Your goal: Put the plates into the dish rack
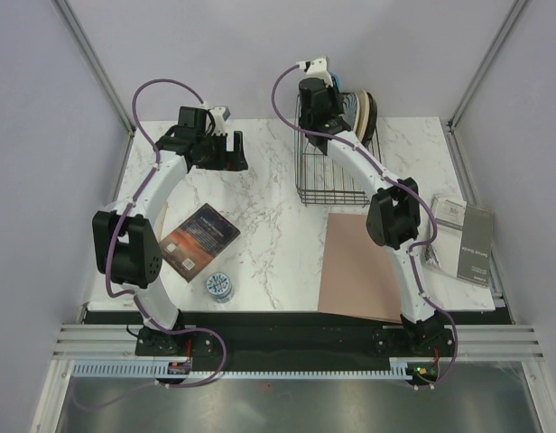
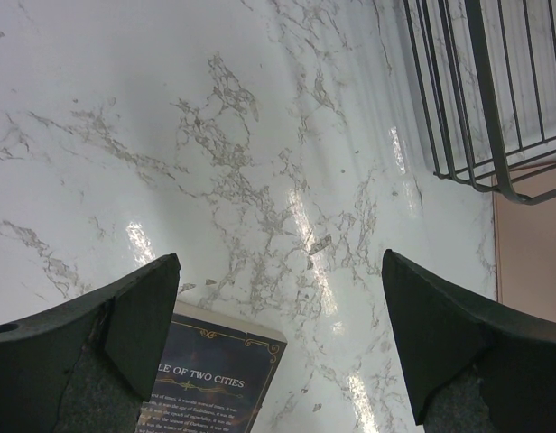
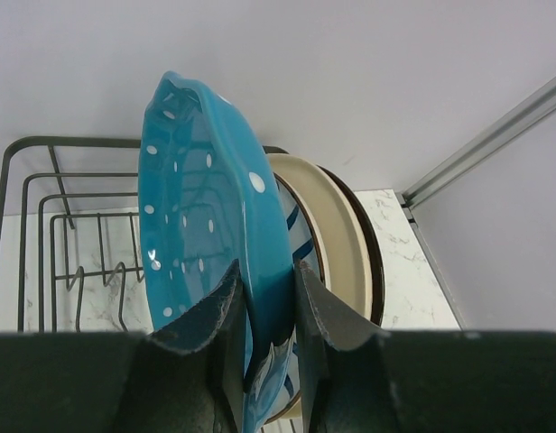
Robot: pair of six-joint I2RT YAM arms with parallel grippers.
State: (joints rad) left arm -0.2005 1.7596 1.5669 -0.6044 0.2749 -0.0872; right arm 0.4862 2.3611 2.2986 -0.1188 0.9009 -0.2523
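Teal plate with white dots is sitting on edge in my right hand, both fingers pinching its rim from either side, so that hand is gripping the plate and nothing else. I am holding it upright because the dish rack takes plates standing between its prongs, not flat. It is hanging at the far end of the rack, just beside the plates already standing there. A striped plate is touching or almost touching its back face, then a cream plate and a dark one are standing behind that. Whether another is hiding back there I cannot tell. My own fingers are blocking the bottom rim, so I cannot tell if the teal plate is seated in a slot or hovering above the wires. My judgement: this is the last placing step and the task is nearly done. The next move is letting go only once the rim is resting, otherwise the plate is going to tip away from the others. My left hand is hanging wide open over the bench, holding nothing, well apart from the rack so it is not crowding the right arm. A book is lying under it. A small cup and a brown mat are sitting near the bases, not part of the job.
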